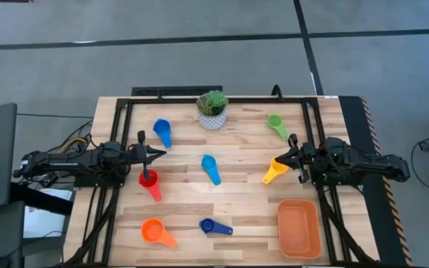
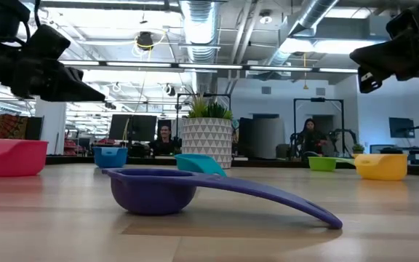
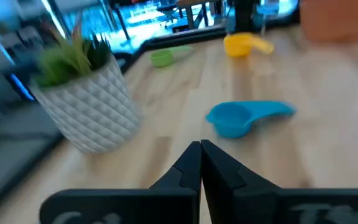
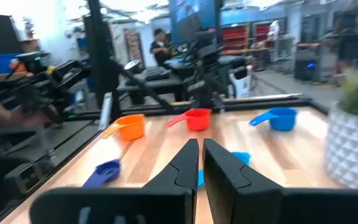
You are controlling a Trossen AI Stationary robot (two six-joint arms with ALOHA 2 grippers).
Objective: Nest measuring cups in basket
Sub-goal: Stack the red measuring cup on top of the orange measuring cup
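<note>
Left pincer (image 1: 159,152) is hovering over the left part of the desk (image 1: 237,216), fingers pressed together, gripping nothing; the red cup (image 1: 149,180) is sitting just below its tip. Right pincer (image 1: 280,158) is hanging near the right edge, fingers nearly closed with only a thin slit between them, empty; the yellow cup (image 1: 274,171) is lying just beside its tip.

Cups are lying scattered, none nested:
- light blue cup (image 1: 161,132) toward the far left, near the potted plant (image 1: 212,110) standing at the far edge
- second light blue cup (image 1: 210,167) at desk centre
- green cup (image 1: 276,124) toward the far right
- orange cup (image 1: 155,231) at the near left
- dark blue cup (image 1: 213,226) along the near edge, middle

The basket (image 1: 299,246) is sitting at the near right corner, nothing in it.

People are showing in the room beyond the desk, in the low view.
</note>
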